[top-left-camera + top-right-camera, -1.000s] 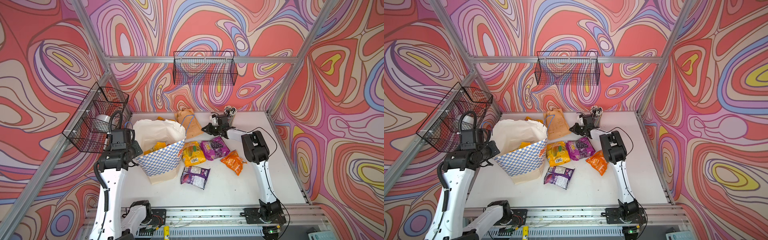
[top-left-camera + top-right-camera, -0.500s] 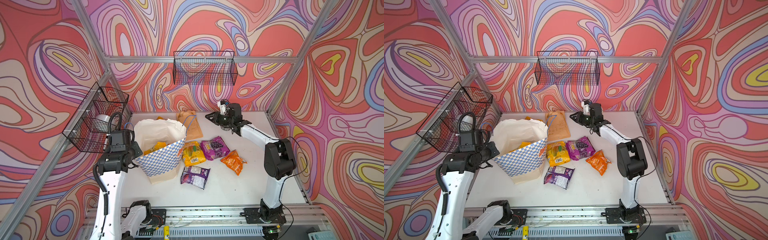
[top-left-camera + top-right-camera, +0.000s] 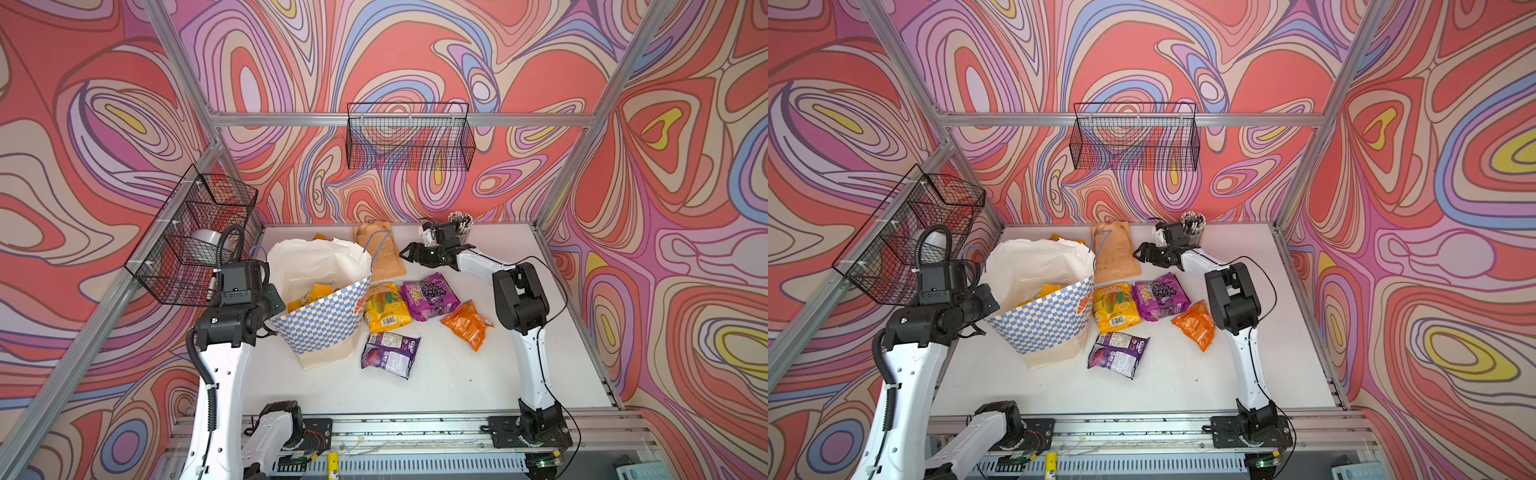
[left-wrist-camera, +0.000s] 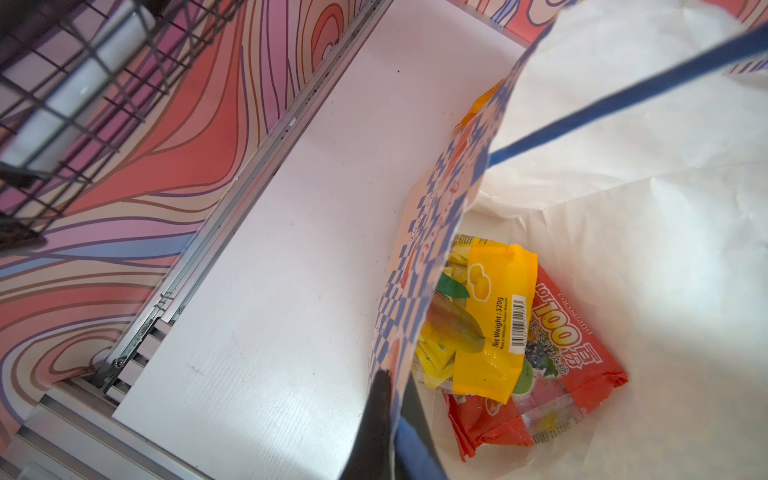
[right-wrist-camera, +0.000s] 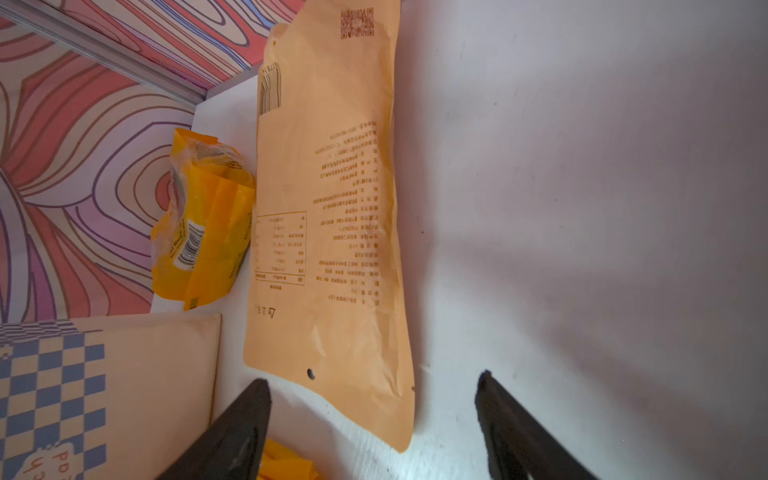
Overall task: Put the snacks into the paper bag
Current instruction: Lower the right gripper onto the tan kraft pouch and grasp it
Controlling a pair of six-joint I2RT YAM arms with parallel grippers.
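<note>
Only the left wrist view shows a red packet [image 4: 582,365] inside the paper bag [image 4: 623,187], just past the left gripper [image 4: 395,386] pinching its rim, while the right gripper [image 5: 373,378] gapes wide.

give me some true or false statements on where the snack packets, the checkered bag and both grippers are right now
1. The left gripper is shut on the rim of the blue-and-white checkered paper bag. True.

2. The right gripper holds the orange crinkly snack packet. False: its jaws are open and empty, near the tan flat pouch; the orange packet lies on the white table.

3. A yellow plastic packet and a red plastic packet lie inside the bag. True.

4. The two purple plastic packets are inside the bag. False: both lie on the table outside it.
</note>
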